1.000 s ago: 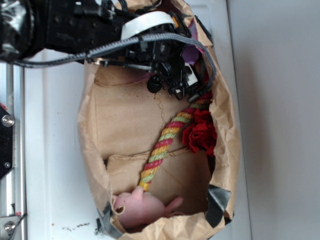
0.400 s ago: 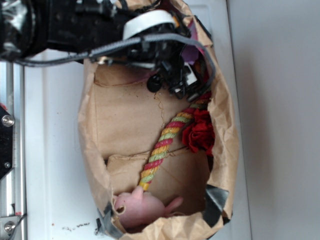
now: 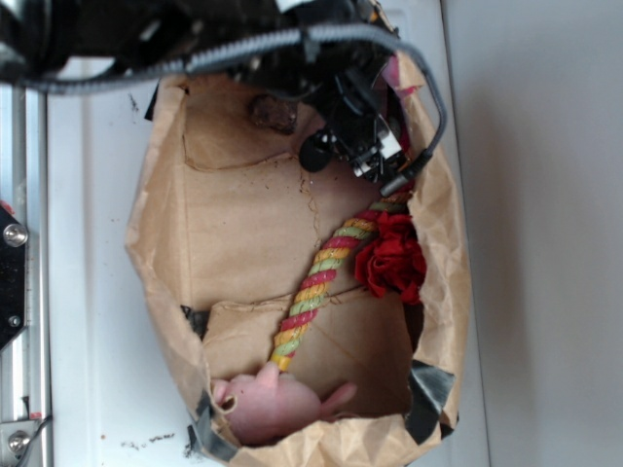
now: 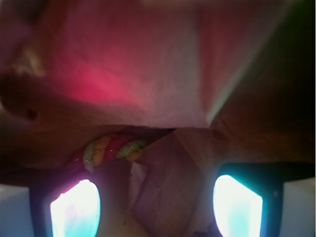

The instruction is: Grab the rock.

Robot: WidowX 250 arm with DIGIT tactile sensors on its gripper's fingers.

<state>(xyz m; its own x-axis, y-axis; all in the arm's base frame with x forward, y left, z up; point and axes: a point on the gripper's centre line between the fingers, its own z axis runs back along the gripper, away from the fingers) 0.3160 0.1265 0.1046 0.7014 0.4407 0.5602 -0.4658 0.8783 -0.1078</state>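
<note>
**Wrist view.** The end effector is found released. Its two lit fingers stand well apart at the lower edge, and nothing is held between them. Creased brown paper is seen just ahead of them. Beyond it lies the end of the twisted red, yellow and green rope. The rock is not seen in this view.

**Exterior view.** The end effector is inside the crumpled brown paper bag, close to its right wall and above the top end of the rope.

**Change noted.** Against the frames of a second ago, the arm has been drawn towards the top edge and the right wall. The left wall of the bag has been pushed outwards. The small, rough, dark brown-grey rock was previously covered by the arm. It is now exposed on the bag floor near the top end, to the left of the end effector and apart from it.

**Meaning for the task.** The rock has not yet been grasped. It is judged that the open fingers must be brought sideways over it before closing.

**Further off.**
- The red fabric flower lies by the right wall.
- The pink plush toy lies at the far end of the bag.
- The bag rests on the white bench.
</note>
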